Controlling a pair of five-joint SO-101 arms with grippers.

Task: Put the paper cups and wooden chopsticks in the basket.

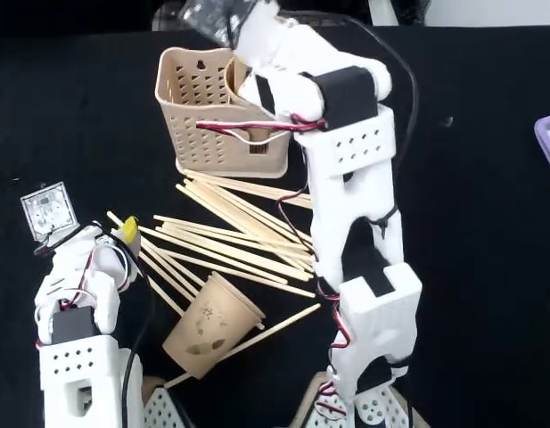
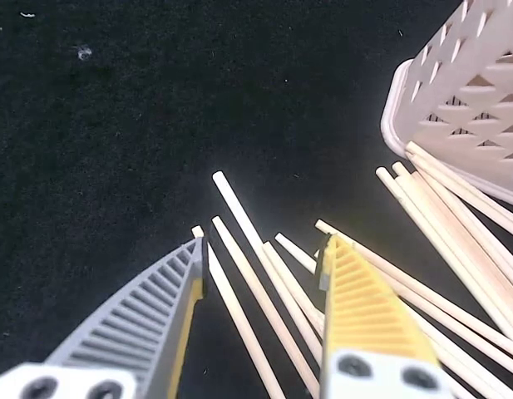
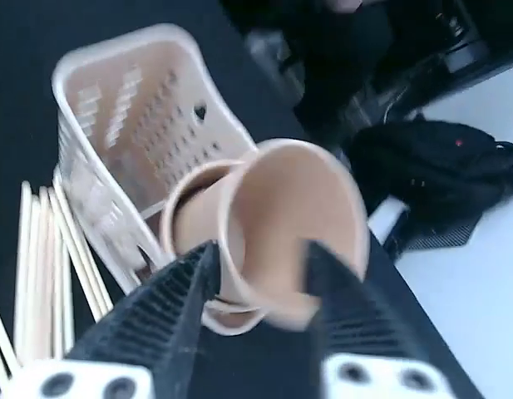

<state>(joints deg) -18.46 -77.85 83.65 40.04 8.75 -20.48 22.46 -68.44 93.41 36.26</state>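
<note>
Already one paper cup (image 3: 185, 220) sits inside the basket (image 3: 131, 108) — the right gripper's (image 3: 260, 249) jaws are opening around a second cup (image 3: 298, 208) just over the basket's rim. A third cup (image 1: 212, 325) lies on its side on the tabletop (image 1: 488, 267) among the wooden chopsticks (image 1: 230, 236); the left gripper (image 2: 264, 241) hangs over their ends, jaws apart.

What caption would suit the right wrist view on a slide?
The right gripper opens around a cup by the basket; chopsticks lie alongside.
</note>
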